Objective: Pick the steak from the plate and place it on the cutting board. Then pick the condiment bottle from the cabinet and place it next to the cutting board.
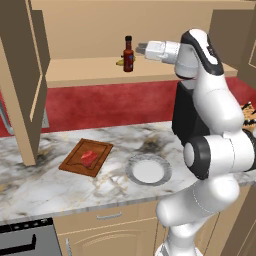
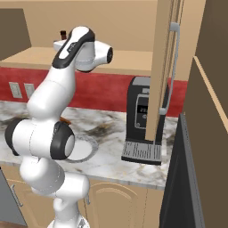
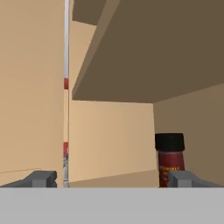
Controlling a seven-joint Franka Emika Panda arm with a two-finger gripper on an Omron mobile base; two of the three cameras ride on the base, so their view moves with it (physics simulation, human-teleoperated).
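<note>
One condiment bottle (image 1: 128, 54) stands just beside the open, empty end effector (image 1: 139, 49).

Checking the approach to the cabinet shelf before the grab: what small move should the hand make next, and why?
Probably a small sideways shift to centre on the condiment bottle, then ease forward. In the hand view the bottle sits off-centre, right behind one fingertip, not between the two. The hand is open and beside the bottle, not around it. The steak already lies on the cutting board.
</note>
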